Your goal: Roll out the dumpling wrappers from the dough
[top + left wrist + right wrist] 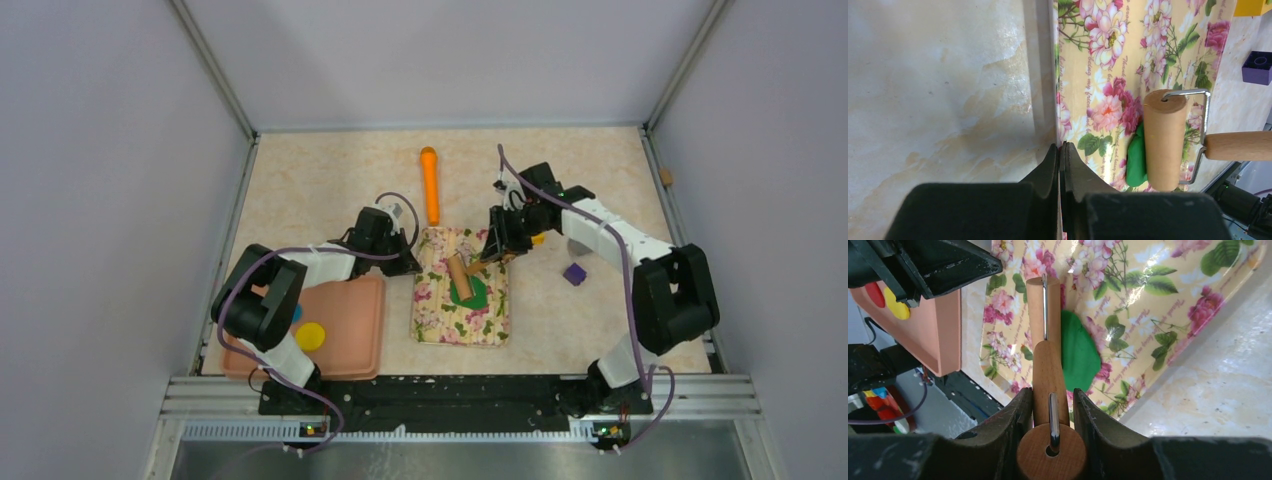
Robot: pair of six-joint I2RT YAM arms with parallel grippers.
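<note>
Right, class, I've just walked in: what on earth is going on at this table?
The right fingers grip the wooden roller by its handle, its drum resting on the green dough on the floral mat. The left fingers are shut on the mat's left edge, seemingly steadying it. Yellow and red wrappers lie in the tray beside the mat.
</note>
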